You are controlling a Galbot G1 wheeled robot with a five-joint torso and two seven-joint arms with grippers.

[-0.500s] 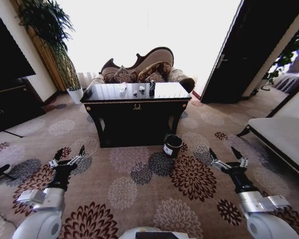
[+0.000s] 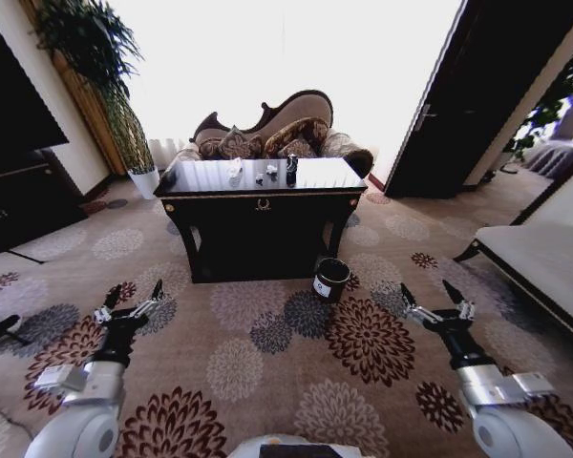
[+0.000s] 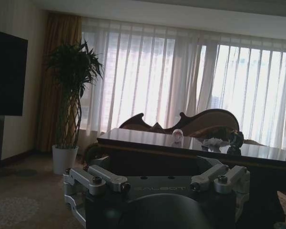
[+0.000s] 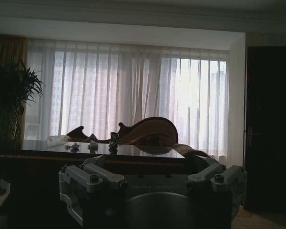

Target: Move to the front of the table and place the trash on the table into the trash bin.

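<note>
Centrally, trash: bottle [image 2: 235,169], white lumps [image 2: 271,170] and dark piece [image 2: 291,168] lie clustered mid-worktop [image 2: 320,176], ahead of the robot. Bin [image 2: 330,280] stands on carpet [image 2: 267,363] beside the worktop's front right leg. Left gripper [image 2: 132,295] and right gripper [image 2: 432,297] hover above tabletop height, jaws released, empty.

One table [image 2: 261,203], one black bin [image 2: 330,279] on the carpet, one sofa [image 2: 286,134], one potted plant [image 2: 110,86]. On the tabletop: one bottle [image 2: 235,168], two small white tissue lumps [image 2: 271,170], one dark piece [image 2: 292,167]. Two grippers, left [image 2: 130,298] and right [image 2: 436,301]
</note>
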